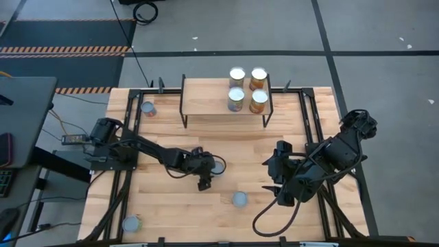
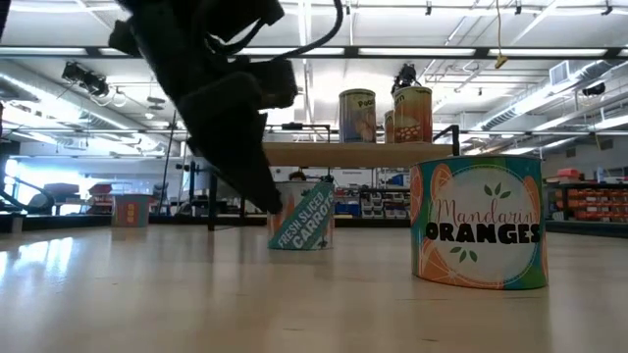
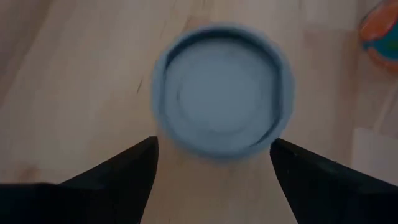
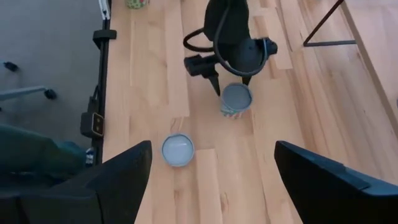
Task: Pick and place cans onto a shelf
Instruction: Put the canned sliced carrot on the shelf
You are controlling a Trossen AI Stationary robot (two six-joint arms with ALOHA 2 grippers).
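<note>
The carrot can [image 1: 217,165] stands upright on the table [image 1: 171,199] near the middle, in front of the shelf [image 1: 206,103]. Its label reads fresh sliced carrots in the low view [image 2: 301,217]. My left gripper [image 1: 211,171] hangs right over it, and my two left fingers [image 3: 124,171] are spread wide, one on each side of the can's round top [image 3: 221,99]. They hold nothing, and I cannot tell if they touch the can. Near it, closer to the front edge, stands the orange can [image 1: 239,199], the one that says mandarin oranges [image 2: 478,224]. Four cans [image 1: 247,89] sit close together on the right end of the shelf. One more can [image 1: 148,108] stands at the back left of the table, beside the shelf, and another can [image 1: 131,224] stands at the front left corner. My right gripper [image 1: 272,173] waits over the right side of the table, well apart from the cans. Its fingers [image 4: 118,171] are wide open and empty. From there I can see my left gripper [image 4: 231,78] over the carrot can [image 4: 236,99], and the orange can [image 4: 178,150] close by.
</note>
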